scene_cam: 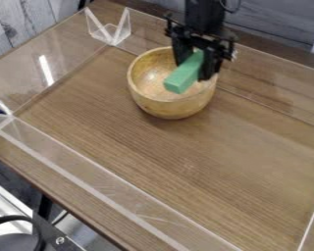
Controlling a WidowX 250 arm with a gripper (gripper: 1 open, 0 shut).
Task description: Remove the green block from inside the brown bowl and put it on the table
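Now, claw: the gripper point(200, 61) was clamped on the green block point(187, 74).
Block: tilted, lifted above the right part of the brown bowl point(154, 97).
Bowl: upper middle of the table point(186, 167).

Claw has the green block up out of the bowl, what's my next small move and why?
Probably carry it sideways past the rim before lowering. The claw holds the green block tilted, over the brown bowl near its right rim, while bare table lies just beyond.

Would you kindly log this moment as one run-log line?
phase: carrying | gripper: shut on green block | block: tilted, lifted above brown bowl, over its right rim | table: block not yet placed
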